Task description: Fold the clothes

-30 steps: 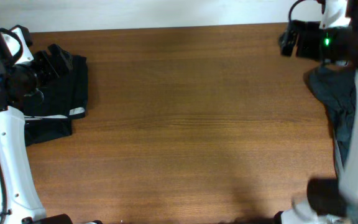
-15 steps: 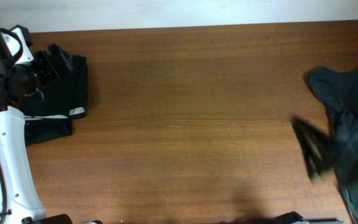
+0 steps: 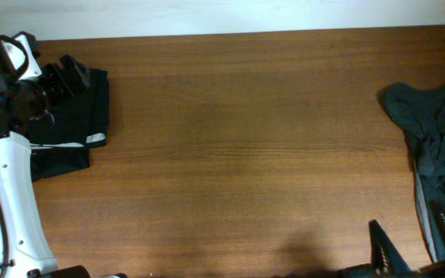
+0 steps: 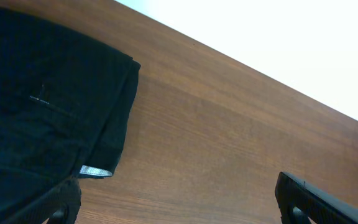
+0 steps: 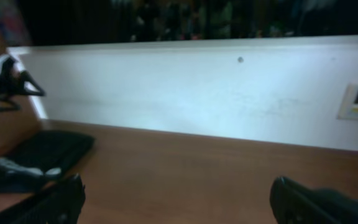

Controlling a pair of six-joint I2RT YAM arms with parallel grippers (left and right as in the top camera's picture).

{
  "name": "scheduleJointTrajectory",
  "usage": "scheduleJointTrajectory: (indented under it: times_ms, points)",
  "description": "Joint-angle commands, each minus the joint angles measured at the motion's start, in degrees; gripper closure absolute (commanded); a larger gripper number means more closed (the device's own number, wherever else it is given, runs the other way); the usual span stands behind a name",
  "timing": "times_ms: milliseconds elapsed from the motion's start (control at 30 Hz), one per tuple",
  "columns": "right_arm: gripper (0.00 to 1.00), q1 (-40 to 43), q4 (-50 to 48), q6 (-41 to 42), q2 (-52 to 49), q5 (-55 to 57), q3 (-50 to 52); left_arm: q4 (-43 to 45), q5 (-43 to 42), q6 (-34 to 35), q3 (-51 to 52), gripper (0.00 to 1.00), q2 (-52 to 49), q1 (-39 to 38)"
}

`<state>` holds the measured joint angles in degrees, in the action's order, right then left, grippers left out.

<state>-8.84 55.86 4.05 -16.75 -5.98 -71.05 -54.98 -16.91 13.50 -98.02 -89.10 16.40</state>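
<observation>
Plainly limp and light, the crumpled dark garment (image 3: 433,131) heaped at the table's (image 3: 246,154) right edge wants pinching at a hem or corner, the folded black shorts (image 3: 72,127) lie far left, and the left gripper (image 4: 178,200) and right gripper (image 5: 178,204) both gape wide, empty.

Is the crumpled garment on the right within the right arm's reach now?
Probably yes: the right gripper is open high above the table, clear of the crumpled garment, nothing lying between them.

1. The right gripper (image 5: 176,202) shows its two dark fingers (image 5: 61,202) spread wide apart.
2. Folded black clothes (image 5: 45,149) with a pale strip (image 5: 8,167) lie near the table's (image 5: 197,168) far left corner.
3. A white wall (image 5: 185,93) stands behind.
</observation>
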Motion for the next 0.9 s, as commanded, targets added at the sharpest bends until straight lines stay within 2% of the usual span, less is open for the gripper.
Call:
scheduleJointTrajectory:
  times_ms: [0,233,433,600,867]
  points:
    - [0.01,2.4,-4.9,-0.4,4.8,0.4,9.0,0.0,0.2,0.0,0.5,0.01,-0.3,-0.1]
    - [0.01,4.0,-28.0,-0.3,12.9,-0.4,29.6,0.0,0.2,0.0,0.5,0.01,-0.3,-0.1]
    - [0.01,4.0,-47.3,-0.3,16.3,-1.1,42.8,0.0,0.2,0.0,0.5,0.0,-0.3,-0.1]
    - [0.01,4.1,-55.0,-0.4,16.5,-1.0,49.7,0.0,0.2,0.0,0.5,0.0,-0.3,-0.1]
    - [0.01,4.1,-61.3,-0.3,16.5,-0.9,60.1,0.0,0.2,0.0,0.5,0.0,-0.3,-0.1]
